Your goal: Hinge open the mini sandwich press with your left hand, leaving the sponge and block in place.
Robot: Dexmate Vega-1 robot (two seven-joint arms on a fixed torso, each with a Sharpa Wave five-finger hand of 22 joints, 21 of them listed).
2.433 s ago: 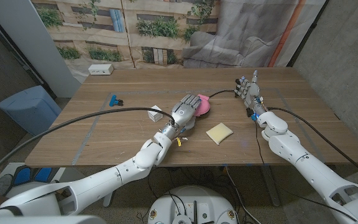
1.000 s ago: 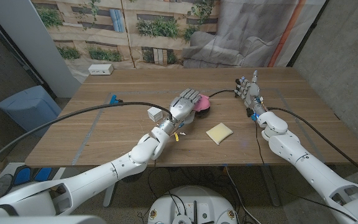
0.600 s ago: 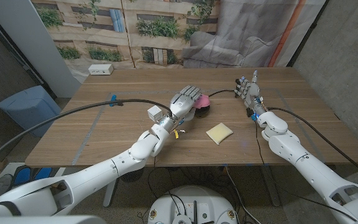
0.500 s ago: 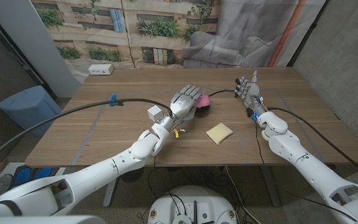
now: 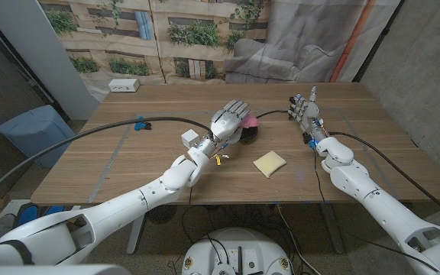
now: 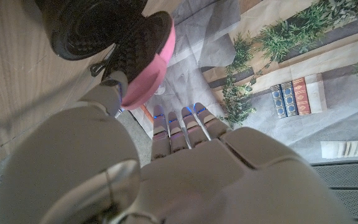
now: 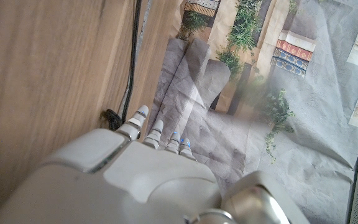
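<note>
The left hand [image 5: 228, 121], fingers spread and holding nothing, hovers at the pink press [image 5: 247, 128] near the table's [image 5: 128, 164] middle, its lid [image 6: 149, 62] already tilted up off the dark ribbed plate [image 6: 86, 28]; the press looks small, rigid and light, likely to skid, so the lid's free front rim seems the place to lift; the sponge [image 5: 270, 163] lies toward the near edge, the block [image 5: 190, 138] beside the left wrist; the right hand [image 5: 306, 109] stands open near the right edge.

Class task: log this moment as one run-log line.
left hand lifting lid | pink mini sandwich press open | yellow sponge untouched | right hand idle
</note>
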